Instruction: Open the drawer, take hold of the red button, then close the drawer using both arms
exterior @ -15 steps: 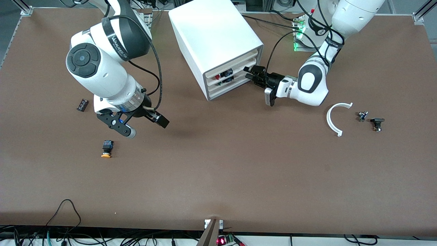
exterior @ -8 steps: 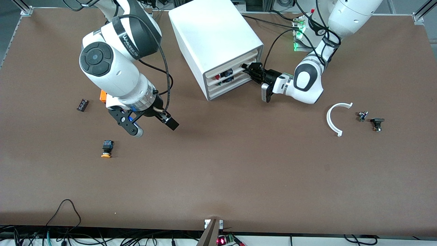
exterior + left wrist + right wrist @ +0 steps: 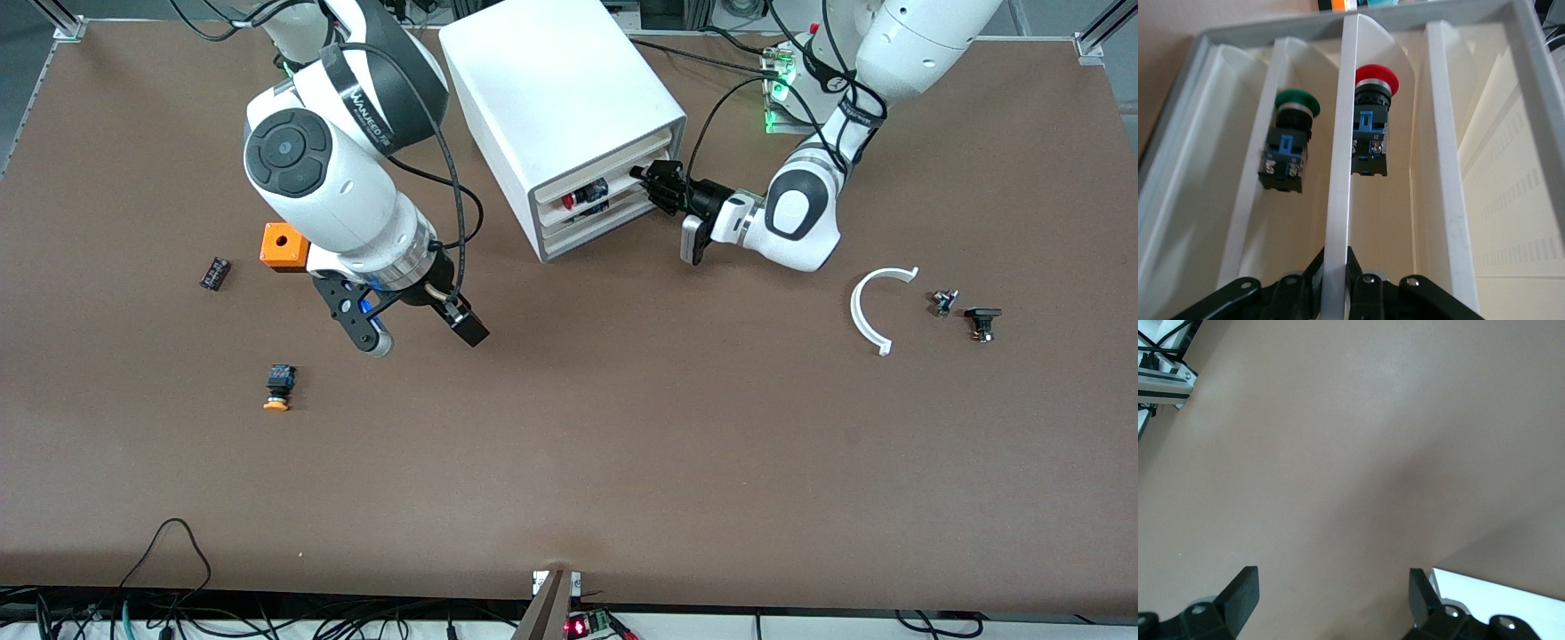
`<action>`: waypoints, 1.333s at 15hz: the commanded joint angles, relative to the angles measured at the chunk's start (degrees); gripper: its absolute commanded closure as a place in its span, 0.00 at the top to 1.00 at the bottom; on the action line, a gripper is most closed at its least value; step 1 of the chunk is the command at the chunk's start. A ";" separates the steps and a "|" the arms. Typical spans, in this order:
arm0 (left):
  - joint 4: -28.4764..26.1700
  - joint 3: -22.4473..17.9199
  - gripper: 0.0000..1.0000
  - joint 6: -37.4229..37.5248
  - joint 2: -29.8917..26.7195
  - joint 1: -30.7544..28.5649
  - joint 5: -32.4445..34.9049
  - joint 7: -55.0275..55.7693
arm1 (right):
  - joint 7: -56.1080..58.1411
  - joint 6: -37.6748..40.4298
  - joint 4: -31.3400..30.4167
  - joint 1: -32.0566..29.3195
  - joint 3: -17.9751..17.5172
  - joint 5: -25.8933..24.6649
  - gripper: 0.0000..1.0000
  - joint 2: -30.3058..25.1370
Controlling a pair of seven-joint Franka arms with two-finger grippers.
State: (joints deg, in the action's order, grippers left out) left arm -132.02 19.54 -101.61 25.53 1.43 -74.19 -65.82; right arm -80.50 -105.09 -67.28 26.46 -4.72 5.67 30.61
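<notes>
I have the left pincer (image 3: 642, 175) at the front of the cabinet (image 3: 560, 116), clenched on the front lip of the middle drawer (image 3: 1338, 200); in the left wrist view its fingers (image 3: 1313, 273) pinch that thin white edge. The drawer shows barely out from the cabinet face. Inside it lies the red button (image 3: 1372, 127), cap pointing away from the pincer. A green-capped button (image 3: 1290, 143) lies in the drawer next to it.

My right pincer (image 3: 418, 324) hangs released, fingers wide apart, over bare counter (image 3: 622, 444) off the cabinet's front corner toward the right arm's end. From the cabinet toward that same end sit an orange box (image 3: 284, 246) and, nearer the front camera, an orange-capped button (image 3: 279, 388).
</notes>
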 commanded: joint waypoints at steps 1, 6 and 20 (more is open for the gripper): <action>3.16 0.15 0.00 1.42 0.75 -4.14 1.32 -0.98 | -4.39 0.24 3.21 1.14 -0.02 1.01 0.99 2.00; 12.47 -0.20 0.00 1.42 3.73 -8.98 11.51 7.45 | -11.42 -0.47 6.45 2.37 -0.02 3.20 0.99 4.37; 22.77 -0.37 1.00 5.20 9.01 -13.91 18.91 11.33 | -30.23 -9.25 8.74 15.90 0.86 1.63 0.99 12.46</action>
State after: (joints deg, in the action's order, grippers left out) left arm -110.85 18.96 -97.43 34.35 -12.07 -56.92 -55.49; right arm -108.27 -113.55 -61.29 40.64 -4.70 8.17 41.06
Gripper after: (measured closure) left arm 0.507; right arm 0.004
